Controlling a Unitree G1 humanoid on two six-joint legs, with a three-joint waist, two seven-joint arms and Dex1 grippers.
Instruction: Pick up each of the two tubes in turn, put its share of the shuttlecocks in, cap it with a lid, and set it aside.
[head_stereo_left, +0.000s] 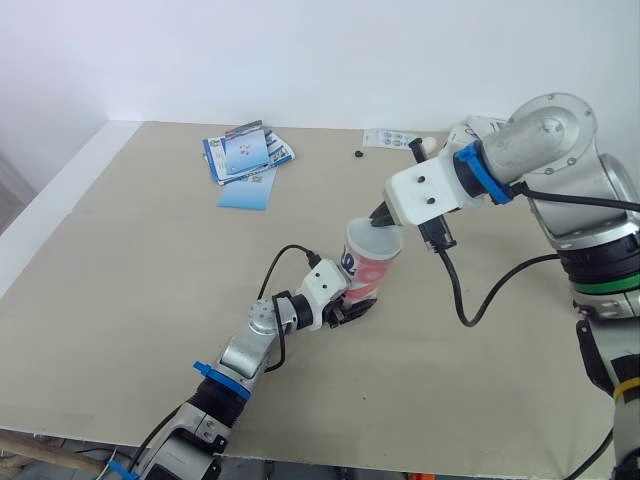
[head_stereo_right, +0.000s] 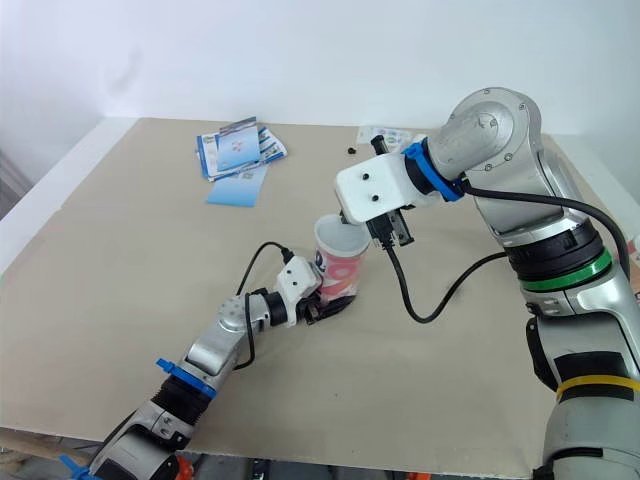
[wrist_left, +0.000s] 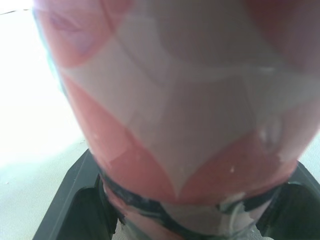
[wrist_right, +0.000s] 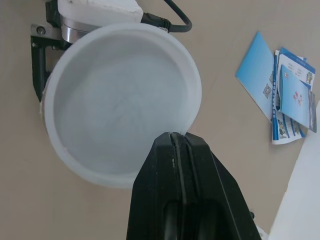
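Beige table (head_stereo_left: 120, 300) bears blue leaflets (head_stereo_left: 245, 160) and a small black object (head_stereo_left: 357, 154).

1. You have a plain beige counter (head_stereo_left: 150, 300), evenly lit.
2. White wall (head_stereo_left: 300, 50) runs behind its far edge.
3. White ledge (head_stereo_left: 50, 205) borders its left side.
4. Blue leaflets (head_stereo_left: 245, 160) lie scattered near the far edge.

Table (head_stereo_left: 130, 300) centre: tube (head_stereo_left: 372, 262) clamped in left end effector (head_stereo_left: 350, 303), mouth capped. Right end effector (wrist_right: 179, 140), fingers pressed together, sits over the rim. Black cable (head_stereo_left: 470, 300) loops towards the right edge. Leaflets (head_stereo_left: 245, 160) and a small dark object (head_stereo_left: 357, 154) lie near the far edge. Open surface along the left and near edges.
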